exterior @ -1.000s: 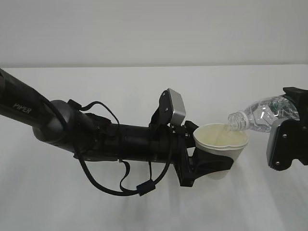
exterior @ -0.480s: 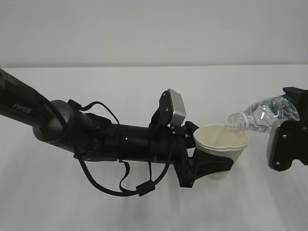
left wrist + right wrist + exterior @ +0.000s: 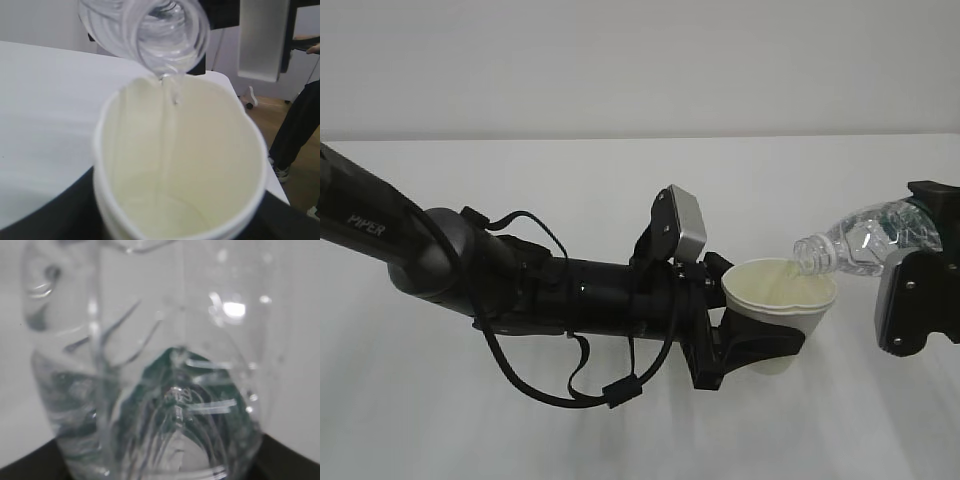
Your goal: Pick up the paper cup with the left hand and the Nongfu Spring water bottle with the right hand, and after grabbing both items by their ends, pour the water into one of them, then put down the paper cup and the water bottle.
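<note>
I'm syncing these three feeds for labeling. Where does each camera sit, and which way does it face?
Exterior: in front, slanting down on the table; both arms show, left gripper holding the paper cup.
Left wrist: just behind the cup, looking into it at the bottle mouth; black fingers at bottom.
Right wrist: against the bottle, along its length; black gripper corners.
Shared: bottle in all views.

Bottle mouth [image 3: 167, 37] is hanging tilted just over the paper cup [image 3: 180, 200] rim, thin water stream [image 3: 167, 100] running down the cream inner wall, white table [image 3: 45, 115] behind.
</note>
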Controlling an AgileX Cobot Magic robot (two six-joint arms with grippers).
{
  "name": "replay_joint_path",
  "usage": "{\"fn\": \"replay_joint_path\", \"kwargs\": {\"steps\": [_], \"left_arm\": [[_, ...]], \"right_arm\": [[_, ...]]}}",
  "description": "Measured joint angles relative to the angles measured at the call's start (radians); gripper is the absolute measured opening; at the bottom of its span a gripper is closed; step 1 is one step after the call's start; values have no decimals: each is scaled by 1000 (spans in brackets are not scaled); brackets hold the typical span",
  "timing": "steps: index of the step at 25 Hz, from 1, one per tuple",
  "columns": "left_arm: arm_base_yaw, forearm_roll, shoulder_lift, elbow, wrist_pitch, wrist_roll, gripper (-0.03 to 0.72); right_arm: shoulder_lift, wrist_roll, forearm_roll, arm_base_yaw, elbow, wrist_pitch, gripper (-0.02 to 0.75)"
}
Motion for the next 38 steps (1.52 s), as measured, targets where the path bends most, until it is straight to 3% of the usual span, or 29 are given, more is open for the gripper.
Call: {"fn": "replay_joint_path", "kwargs": {"steps": [38], "left_arm": [[0, 6, 5, 0, 4, 0, 449]], "right_arm": [[0, -8, 0, 0, 0, -2, 406]]}}
